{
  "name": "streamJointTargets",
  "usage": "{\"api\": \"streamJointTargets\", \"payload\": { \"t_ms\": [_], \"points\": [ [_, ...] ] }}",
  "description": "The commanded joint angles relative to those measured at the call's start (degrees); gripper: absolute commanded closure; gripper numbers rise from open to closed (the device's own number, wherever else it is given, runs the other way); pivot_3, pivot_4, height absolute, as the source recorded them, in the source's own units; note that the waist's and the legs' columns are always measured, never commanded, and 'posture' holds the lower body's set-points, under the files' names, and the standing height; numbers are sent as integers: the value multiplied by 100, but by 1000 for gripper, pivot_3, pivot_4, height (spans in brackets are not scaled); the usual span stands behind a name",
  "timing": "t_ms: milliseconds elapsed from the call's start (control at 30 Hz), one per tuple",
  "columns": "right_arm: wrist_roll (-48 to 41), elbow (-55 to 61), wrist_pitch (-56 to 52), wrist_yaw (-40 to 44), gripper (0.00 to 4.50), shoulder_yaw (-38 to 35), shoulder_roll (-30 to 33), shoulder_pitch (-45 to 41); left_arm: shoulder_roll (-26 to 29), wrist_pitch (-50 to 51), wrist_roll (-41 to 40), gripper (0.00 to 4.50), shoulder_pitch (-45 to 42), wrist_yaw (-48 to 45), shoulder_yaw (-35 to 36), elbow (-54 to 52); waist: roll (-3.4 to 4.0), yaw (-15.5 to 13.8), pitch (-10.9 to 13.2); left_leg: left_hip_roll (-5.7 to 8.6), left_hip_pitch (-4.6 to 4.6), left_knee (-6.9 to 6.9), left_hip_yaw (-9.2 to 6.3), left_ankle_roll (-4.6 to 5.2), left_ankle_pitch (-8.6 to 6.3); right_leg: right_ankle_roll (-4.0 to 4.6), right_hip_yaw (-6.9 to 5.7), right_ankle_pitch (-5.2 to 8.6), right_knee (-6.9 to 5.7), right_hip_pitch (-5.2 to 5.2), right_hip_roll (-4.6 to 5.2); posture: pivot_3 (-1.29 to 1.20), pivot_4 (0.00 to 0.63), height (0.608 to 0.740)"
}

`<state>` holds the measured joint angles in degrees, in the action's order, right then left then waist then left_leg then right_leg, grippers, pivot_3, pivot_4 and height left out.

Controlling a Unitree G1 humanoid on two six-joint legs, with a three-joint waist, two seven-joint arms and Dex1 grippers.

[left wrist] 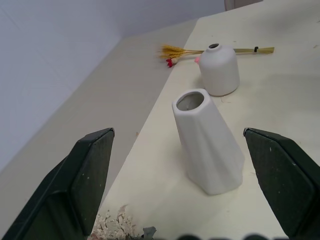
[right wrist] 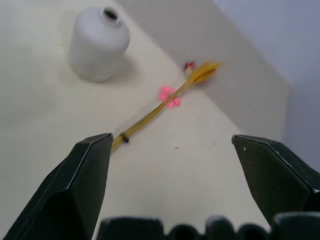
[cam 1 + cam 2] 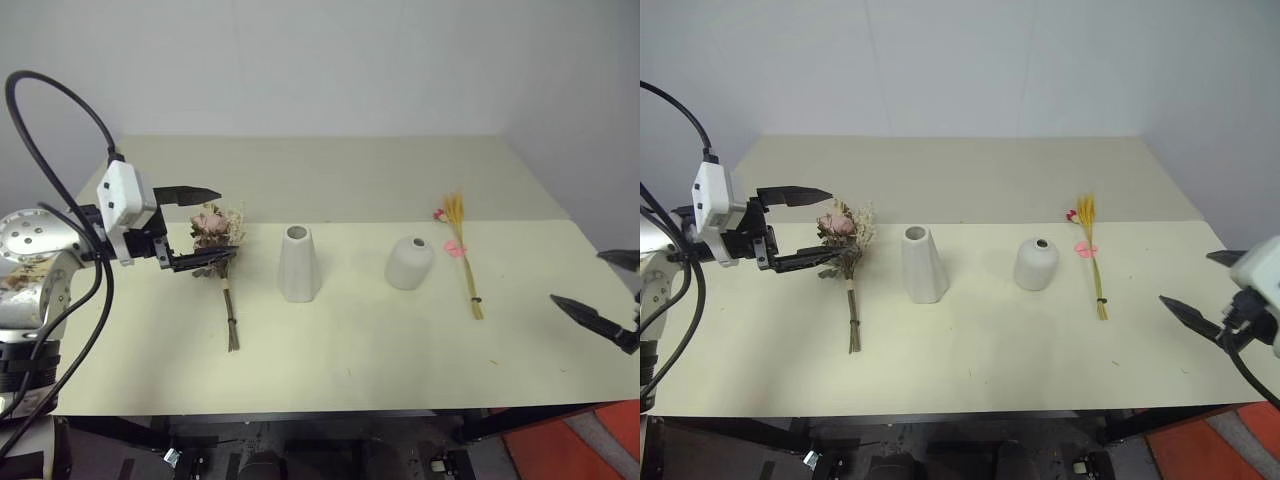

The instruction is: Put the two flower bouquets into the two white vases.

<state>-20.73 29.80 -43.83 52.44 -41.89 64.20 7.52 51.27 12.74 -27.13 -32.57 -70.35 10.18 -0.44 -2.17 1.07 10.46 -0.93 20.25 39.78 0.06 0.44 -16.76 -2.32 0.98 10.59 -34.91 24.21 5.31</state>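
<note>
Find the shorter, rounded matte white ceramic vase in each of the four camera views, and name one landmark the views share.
Left eye view: the shorter rounded white vase stands right of centre on the table.
Right eye view: it stands right of centre.
Left wrist view: it stands beyond the taller tapered white vase.
Right wrist view: it stands in the upper left corner.
Shared landmark: the thin yellow-orange grass spray lying beside it.

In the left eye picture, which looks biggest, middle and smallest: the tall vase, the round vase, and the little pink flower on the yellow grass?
Largest to smallest, all about equally far from the camera:
1. Tall cone vase
2. Round squat vase, clearly shorter
3. Pink flower, tiny, on the yellow grass spray
</note>
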Motion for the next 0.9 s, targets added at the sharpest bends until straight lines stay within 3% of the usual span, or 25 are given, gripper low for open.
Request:
{"api": "streamJointTargets", "payload": {
  "t_ms": [33, 133, 267, 400, 633, 900],
  "points": [
    [-229, -599, -974, -372, 14, 971, 483, -943, -34, -80, 22, 0, -181, 7, -61, -47, -2, 8, -1, -2, -1, 0, 0, 0, 0, 2, 1, -1, -1, 2, -2, 0, 150, 740],
    [-220, -1448, -1571, -592, 14, 2195, 572, -2334, -95, -111, 52, 0, -268, -29, -150, 49, -2, -4, 0, -3, 2, -5, -3, 0, 0, 11, -3, -4, 1, 8, -4, 0, 150, 740],
    [164, -2980, -1921, -817, 14, 3676, -64, -4389, -274, -81, -49, 0, -362, -89, -275, -16, -1, 26, 3, 2, 13, -1, -1, 0, 0, 40, 1, -25, 9, 16, -2, 0, 150, 740],
    [803, -4628, -1553, -823, 14, 4713, -690, -5685, -443, 17, -121, 0, -426, -68, -388, -214, -1, 29, 3, 1, 27, -3, -4, 1, 0, 40, -4, -25, 10, 28, -3, 0, 150, 740],
    [1621, -7337, -605, -767, 14, 5440, -1675, -7130, -599, 198, -277, 0, -315, -11, -403, -615, 2, 14, 4, 7, 119, 8, -4, -4, 5, 37, -6, -42, -10, 118, 3, 0, 150, 740],
    [2250, -9059, 117, -543, 14, 5628, -2232, -7710, -563, 271, -350, 0, 91, 160, -242, -891, 5, 32, 5, 8, 133, 5, -4, -1, 3, 33, -11, -44, -2, 121, 5, 0, 150, 740]
  ]
}}
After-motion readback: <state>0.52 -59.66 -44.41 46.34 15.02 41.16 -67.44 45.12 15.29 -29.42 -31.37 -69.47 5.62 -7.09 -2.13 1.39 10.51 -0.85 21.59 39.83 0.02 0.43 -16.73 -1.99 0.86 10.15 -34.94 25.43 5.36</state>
